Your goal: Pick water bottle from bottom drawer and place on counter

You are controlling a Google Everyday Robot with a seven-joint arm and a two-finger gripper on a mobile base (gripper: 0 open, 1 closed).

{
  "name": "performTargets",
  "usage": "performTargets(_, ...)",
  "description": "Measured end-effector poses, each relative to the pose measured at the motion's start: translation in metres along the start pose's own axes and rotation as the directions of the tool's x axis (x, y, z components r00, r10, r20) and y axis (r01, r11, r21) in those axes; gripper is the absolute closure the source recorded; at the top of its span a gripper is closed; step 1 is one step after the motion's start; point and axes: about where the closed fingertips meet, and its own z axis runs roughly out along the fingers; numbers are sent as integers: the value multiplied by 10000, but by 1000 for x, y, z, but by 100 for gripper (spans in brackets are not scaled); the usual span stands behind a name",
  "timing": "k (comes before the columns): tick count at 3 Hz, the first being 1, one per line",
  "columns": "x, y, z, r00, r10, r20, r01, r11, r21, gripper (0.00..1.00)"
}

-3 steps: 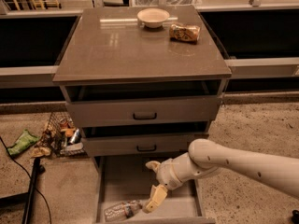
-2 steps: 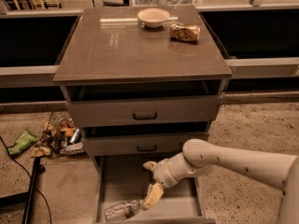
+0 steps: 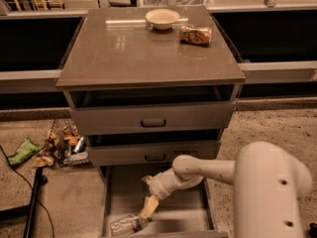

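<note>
The water bottle (image 3: 124, 225) lay on its side at the front left of the bottom drawer (image 3: 181, 213), which stood pulled out beneath the two shallower drawers. The gripper (image 3: 143, 217) hung inside that drawer, angled down and to the left, its tip at the bottle's right end; the jaws were spread, not clamped on it. The pale arm (image 3: 198, 170) reached in from the right. On the glossy table (image 3: 124, 53) above sat a small bowl (image 3: 162, 19) and, just beside it, an orange-brown can on its side.
</note>
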Motion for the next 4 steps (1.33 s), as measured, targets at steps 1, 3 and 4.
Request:
performTargets(1, 18, -19, 45, 9997, -245, 61, 246, 9993, -266, 0)
performTargets(3, 34, -41, 85, 9981, -243, 559, 278, 9976, -635, 0)
performTargets(4, 46, -46, 103, 9985, -162, 529, 206, 9963, -840, 0)
